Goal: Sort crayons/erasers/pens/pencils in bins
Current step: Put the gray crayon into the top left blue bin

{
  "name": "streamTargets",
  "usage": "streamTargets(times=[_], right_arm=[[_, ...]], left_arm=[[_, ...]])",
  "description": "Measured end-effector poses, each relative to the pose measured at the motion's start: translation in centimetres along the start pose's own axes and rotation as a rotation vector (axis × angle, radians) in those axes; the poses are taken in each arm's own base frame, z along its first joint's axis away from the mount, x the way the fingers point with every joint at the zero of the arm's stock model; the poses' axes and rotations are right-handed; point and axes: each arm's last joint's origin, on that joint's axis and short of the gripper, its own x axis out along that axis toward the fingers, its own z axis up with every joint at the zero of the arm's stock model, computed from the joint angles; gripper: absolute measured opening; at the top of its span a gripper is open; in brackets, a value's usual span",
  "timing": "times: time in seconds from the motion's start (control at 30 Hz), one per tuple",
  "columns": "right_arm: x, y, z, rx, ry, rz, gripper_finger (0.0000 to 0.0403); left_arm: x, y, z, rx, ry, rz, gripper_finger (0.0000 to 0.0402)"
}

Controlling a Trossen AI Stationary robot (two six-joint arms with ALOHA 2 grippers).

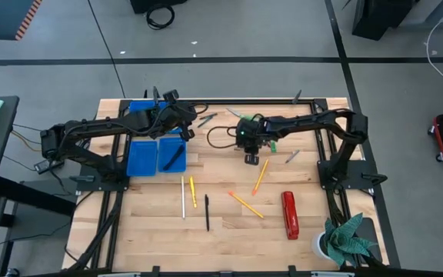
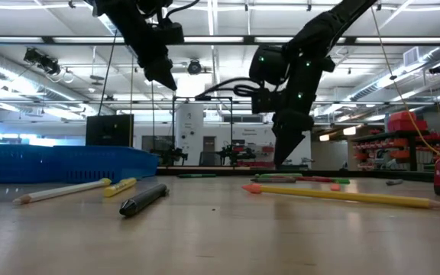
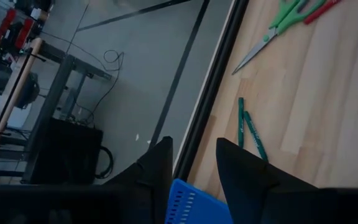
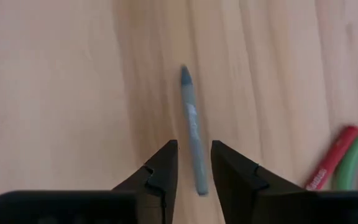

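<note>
The right gripper [image 4: 191, 163] hovers with its fingers narrowly parted and empty over a grey pen [image 4: 192, 130] lying on the table [image 4: 61, 93]. The left gripper [image 3: 192, 160], slightly parted and empty, hangs over the blue bins [image 1: 157, 146].

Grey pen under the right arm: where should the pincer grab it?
Mid-shaft, from straight above. The grey pen lies flat on the table, leaving only its thin sides free; the open right pincer lines up across them.

Wooden table [image 1: 229, 231] carries blue bins [image 1: 141, 158], pencils [image 1: 246, 204], a black pen [image 1: 206, 212], red stapler [image 1: 289, 215]
</note>
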Motion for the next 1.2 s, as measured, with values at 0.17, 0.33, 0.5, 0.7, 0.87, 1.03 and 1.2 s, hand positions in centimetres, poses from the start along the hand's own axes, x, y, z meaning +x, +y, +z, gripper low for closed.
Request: streamTargets(times=[0.17, 0.33, 0.5, 0.7, 0.87, 1.03, 1.2], right_arm=[[0.3, -0.9, -0.2, 0.015, 0.007, 0.013, 0.0120], [0.5, -0.7, -0.4, 0.010, 0.013, 0.020, 0.0122], [1.0, -0.8, -1.2, 0.011, 0.036, 0.021, 0.0116], [1.9, -1.0, -2.5, 0.007, 0.047, 0.007, 0.0113], [2.1, -1.3, -2.8, 0.017, 0.032, 0.001, 0.0113], [2.2, -1.4, -2.9, 0.012, 0.030, 0.001, 0.0113], [2.2, -1.4, -2.9, 0.008, 0.030, 0.000, 0.0110]], left_arm=[[0.1, 0.2, -0.1, -0.004, 0.006, 0.006, 0.0129], [0.4, 0.6, -0.3, -0.015, 0.021, 0.020, 0.0122], [0.6, 0.9, -0.5, -0.040, 0.030, 0.028, 0.0123], [0.7, 1.0, -0.5, -0.046, 0.031, 0.029, 0.0118], [0.7, 1.0, -0.5, -0.048, 0.031, 0.029, 0.0115], [0.7, 1.0, -0.5, -0.048, 0.031, 0.029, 0.0118], [0.7, 1.0, -0.5, -0.048, 0.031, 0.029, 0.0115]])
